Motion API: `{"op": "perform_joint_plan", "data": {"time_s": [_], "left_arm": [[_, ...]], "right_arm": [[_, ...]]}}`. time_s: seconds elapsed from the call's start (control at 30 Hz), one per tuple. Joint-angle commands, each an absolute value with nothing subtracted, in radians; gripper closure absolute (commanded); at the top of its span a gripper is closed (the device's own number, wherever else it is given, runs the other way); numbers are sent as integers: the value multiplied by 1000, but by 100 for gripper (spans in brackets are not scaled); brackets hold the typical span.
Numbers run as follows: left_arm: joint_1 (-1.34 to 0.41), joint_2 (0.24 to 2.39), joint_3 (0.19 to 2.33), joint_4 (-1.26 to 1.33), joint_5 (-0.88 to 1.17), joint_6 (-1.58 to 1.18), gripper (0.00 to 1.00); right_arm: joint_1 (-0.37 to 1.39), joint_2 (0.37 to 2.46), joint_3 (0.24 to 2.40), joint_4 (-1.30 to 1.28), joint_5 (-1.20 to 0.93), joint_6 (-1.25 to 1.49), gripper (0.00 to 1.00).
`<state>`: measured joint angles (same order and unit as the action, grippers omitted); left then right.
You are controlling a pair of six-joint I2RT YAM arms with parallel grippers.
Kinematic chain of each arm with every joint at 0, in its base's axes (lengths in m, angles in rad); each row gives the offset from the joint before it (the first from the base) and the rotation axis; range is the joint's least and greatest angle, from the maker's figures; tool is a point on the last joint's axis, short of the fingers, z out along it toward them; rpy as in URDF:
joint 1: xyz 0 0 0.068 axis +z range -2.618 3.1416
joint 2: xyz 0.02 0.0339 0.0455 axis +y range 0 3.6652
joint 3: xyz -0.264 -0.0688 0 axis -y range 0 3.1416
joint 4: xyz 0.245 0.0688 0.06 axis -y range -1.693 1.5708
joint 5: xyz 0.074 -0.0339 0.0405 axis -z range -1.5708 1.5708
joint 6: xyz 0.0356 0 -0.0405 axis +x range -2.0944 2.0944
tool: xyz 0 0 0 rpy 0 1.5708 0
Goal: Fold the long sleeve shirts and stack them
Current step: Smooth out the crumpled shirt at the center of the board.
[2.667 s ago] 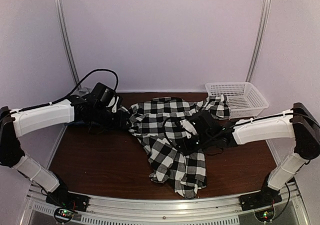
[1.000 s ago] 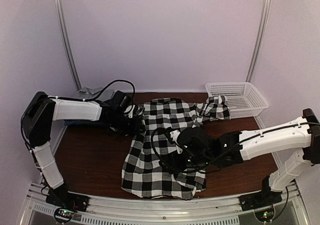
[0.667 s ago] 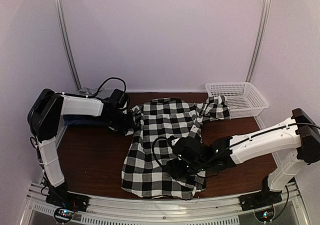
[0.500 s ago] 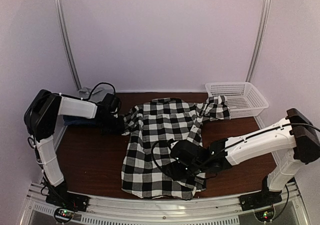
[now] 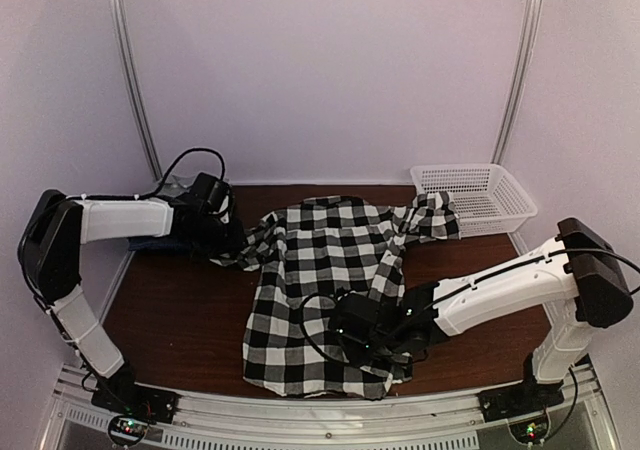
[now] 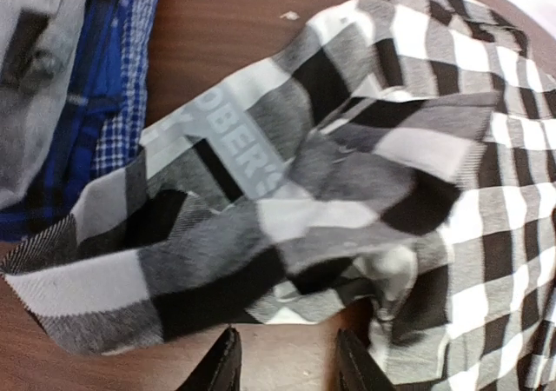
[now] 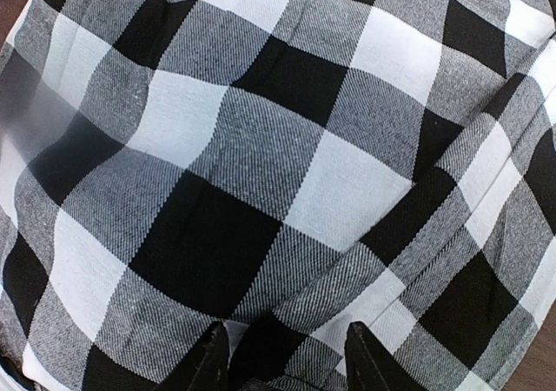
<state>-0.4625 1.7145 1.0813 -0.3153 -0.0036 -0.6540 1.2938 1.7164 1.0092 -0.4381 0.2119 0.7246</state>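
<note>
Black-and-white plaid covered the middle of the top view, where the plaid shirt point(image 5: 330, 260) lay opened out on the brown counter point(image 5: 180, 320). It ran from the upper centre to the lower centre, apparently spread flat so it could be folded. One sleeve reached toward the left of the frame, bunched just ahead of the left end effector point(image 6: 287, 369). Its fingers stood parted at the bottom of the left wrist view, released, with bare counter and a bit of the shirt's edge between them and nothing pinched. It was probably there to take that crumpled sleeve and straighten it. The right end effector point(image 7: 287, 361) sat low on the shirt's lower right part. A raised fold of plaid lay between its spread fingers, but whether the fold was clamped could not be told; the position suggested gathering the hem side for a fold. The other sleeve trailed to the upper right, ending beside the white mesh basket point(image 5: 480, 195). At the upper left of the left wrist view a blue shirt point(image 6: 113, 78) and a grey shirt point(image 6: 35, 52) lay bunched together, seemingly set aside there.
</note>
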Motion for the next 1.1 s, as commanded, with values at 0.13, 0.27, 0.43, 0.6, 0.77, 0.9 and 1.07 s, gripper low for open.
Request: {"op": "perform_joint_plan", "data": {"time_s": [0.13,0.27,0.43,0.6,0.77,0.9,1.07], "left_arm": [[-582,1729,1224,-296,80,-641,62],[-623,1862,1320,-288,92,-637,62],[-627,1988,1385,-290,69,-637,63],[-615,2016,1365,-312,-19,-639,63],[-569,2016,1318,-320,-44,-624,64],[-530,2017,1289,-316,-37,-604,64],[-506,2017,1282,-315,-21,-583,64]], "right_arm": [[1302,1710,1022,-451,224,738,52],[1303,1725,1023,-441,224,743,51],[1302,1734,1026,-459,251,758,73],[1302,1686,1029,-529,308,786,100],[1302,1549,1013,-644,356,826,100],[1302,1396,956,-754,362,890,100],[1310,1210,847,-899,315,993,100]]}}
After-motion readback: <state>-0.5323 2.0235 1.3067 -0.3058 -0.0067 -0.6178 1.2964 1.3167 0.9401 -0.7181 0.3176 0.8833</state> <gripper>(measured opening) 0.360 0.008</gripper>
